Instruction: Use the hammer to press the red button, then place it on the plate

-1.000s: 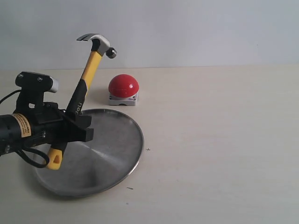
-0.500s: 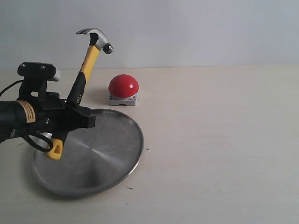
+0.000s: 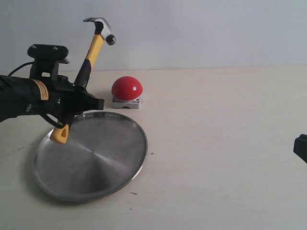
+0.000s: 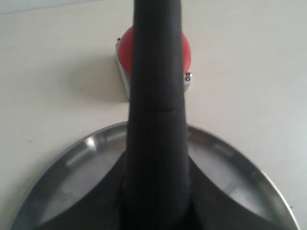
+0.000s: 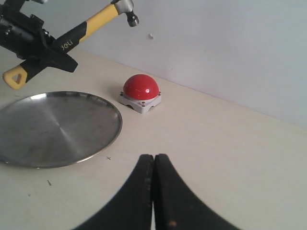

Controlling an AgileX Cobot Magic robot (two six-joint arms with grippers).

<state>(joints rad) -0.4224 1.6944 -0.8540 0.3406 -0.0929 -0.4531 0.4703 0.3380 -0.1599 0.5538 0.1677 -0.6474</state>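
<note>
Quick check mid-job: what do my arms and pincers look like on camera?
The left arm is black, with a yellow-orange label bearing dark print, a black cable looping beneath and a black camera bracket on top. The left pincer and right pincer are black; the right one's fingers are smooth, curved, tapering.

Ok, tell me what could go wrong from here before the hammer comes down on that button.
1. The left claw grips the hammer low on its handle, far from the raised head; on impact it might pivot in the grip.
2. The head is not over the red button; a swing from here could land short.
3. The rim of the plate lies beneath the claw and could get knocked.
</note>
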